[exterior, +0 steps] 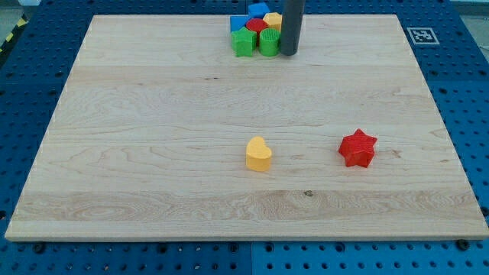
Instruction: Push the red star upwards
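Note:
The red star (357, 148) lies on the wooden board at the view's lower right, alone. My tip (289, 53) stands near the view's top centre, far above and left of the star, just right of a cluster of blocks. The dark rod rises out of the view's top.
A yellow heart-shaped block (258, 154) lies left of the star. The cluster at the top holds a green block (244, 43), a green cylinder (268, 41), a red block (256, 26), blue blocks (258, 10) and a yellow block (273, 19). The board (153, 153) sits on a blue pegboard.

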You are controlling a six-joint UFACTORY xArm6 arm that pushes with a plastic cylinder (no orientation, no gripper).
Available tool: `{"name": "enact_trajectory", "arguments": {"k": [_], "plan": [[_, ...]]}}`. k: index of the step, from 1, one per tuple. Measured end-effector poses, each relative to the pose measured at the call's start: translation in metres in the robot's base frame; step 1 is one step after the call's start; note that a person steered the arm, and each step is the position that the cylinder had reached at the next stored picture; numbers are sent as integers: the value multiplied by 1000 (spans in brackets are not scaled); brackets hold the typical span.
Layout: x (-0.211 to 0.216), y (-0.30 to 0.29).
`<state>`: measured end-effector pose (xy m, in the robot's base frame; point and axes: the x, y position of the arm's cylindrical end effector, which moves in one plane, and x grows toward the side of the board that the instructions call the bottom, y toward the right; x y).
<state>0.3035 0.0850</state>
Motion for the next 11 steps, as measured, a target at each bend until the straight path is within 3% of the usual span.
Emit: {"name": "enact_trajectory", "arguments": {"k": [2,3,4,5,11], "plan": [[151,157],[236,207],[267,190],[248,137],[169,-31]]}}
